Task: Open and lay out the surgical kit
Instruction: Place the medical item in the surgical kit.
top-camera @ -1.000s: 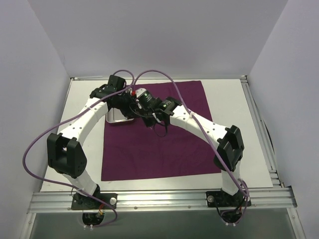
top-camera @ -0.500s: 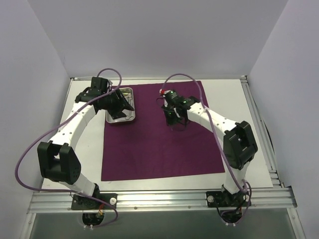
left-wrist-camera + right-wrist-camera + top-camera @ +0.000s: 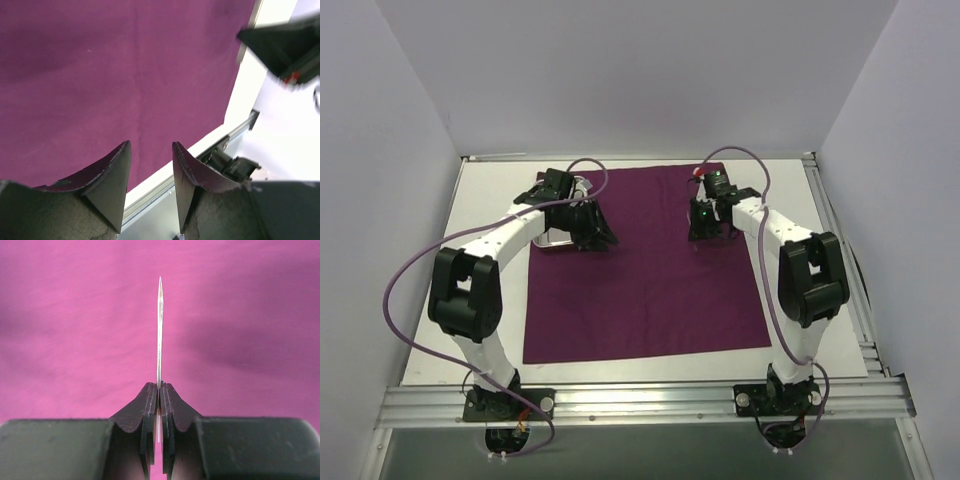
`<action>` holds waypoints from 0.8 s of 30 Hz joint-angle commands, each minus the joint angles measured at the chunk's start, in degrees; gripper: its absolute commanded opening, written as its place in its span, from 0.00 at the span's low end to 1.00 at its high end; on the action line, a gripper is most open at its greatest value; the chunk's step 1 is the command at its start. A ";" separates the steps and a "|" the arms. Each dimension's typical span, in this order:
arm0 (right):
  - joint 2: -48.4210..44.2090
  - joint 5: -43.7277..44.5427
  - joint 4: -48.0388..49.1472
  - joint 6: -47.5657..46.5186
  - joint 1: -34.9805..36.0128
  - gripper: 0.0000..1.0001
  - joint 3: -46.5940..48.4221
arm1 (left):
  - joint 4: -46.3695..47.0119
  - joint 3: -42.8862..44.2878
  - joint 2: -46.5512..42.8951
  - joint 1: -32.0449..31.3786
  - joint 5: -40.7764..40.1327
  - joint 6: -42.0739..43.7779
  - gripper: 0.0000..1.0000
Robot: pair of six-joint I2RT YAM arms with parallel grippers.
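From above, the purple cloth (image 3: 650, 290) lies spread flat over the middle of the white table (image 3: 490, 200), and both arms reach across to its far half. The left gripper (image 3: 600, 238) hangs over the cloth's far left part. The steel tray (image 3: 550, 241) sits there on the cloth's left edge, mostly hidden under that arm, with only a sliver of its shiny rim showing. The right gripper (image 3: 703, 235) points down over the far right part of the cloth, well apart from the left one. From up here I can't make out what it carries.

The right wrist view settles that. Its fingers are clamped tight on slim silver tweezers (image 3: 160, 330), seen edge-on. The sharp tip sticks straight out past the fingertips, with bare cloth behind it.

The left wrist view shows what the overhead view hides. The left gripper's two fingers (image 3: 112, 175) stand apart with nothing between them, over cloth near its edge. A strip of table and a metal rail (image 3: 220, 150) lie beyond.
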 commanded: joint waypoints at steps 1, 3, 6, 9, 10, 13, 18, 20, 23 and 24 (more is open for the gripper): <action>2.13 -3.57 0.80 -1.38 -3.67 0.00 -1.38 | 3.44 2.05 0.81 -0.37 3.80 2.09 0.47; 3.09 -4.89 0.54 -2.70 -4.47 0.00 -1.90 | 2.56 3.10 1.43 0.07 3.89 3.23 0.47; 3.97 -6.38 1.06 -4.03 -5.61 0.00 -2.70 | 1.15 4.77 2.13 1.29 4.85 4.11 0.47; 5.29 -5.60 0.89 -3.94 -5.88 0.01 -2.70 | 1.23 5.39 2.13 2.17 5.47 4.03 0.47; 5.73 -5.07 0.62 -3.68 -5.79 0.01 -2.61 | 1.23 5.57 2.04 2.35 5.65 4.03 0.47; 5.91 -2.70 0.97 -2.19 -5.79 0.01 -2.87 | 1.15 5.57 2.13 2.88 6.00 4.11 0.47; 5.47 3.35 -0.08 0.54 -5.35 0.01 -3.05 | 0.62 5.22 1.69 3.85 5.56 4.20 0.47; 5.91 4.07 -0.26 0.63 -5.00 0.01 -3.31 | 0.45 5.13 1.61 4.20 5.56 4.11 0.48; 6.79 6.00 -0.43 0.20 -4.56 0.01 -3.93 | 0.44 5.04 1.69 4.38 5.82 3.85 0.48; 6.96 6.53 -0.52 -0.16 -4.30 0.02 -3.93 | 0.36 5.21 1.61 4.38 5.82 3.85 0.48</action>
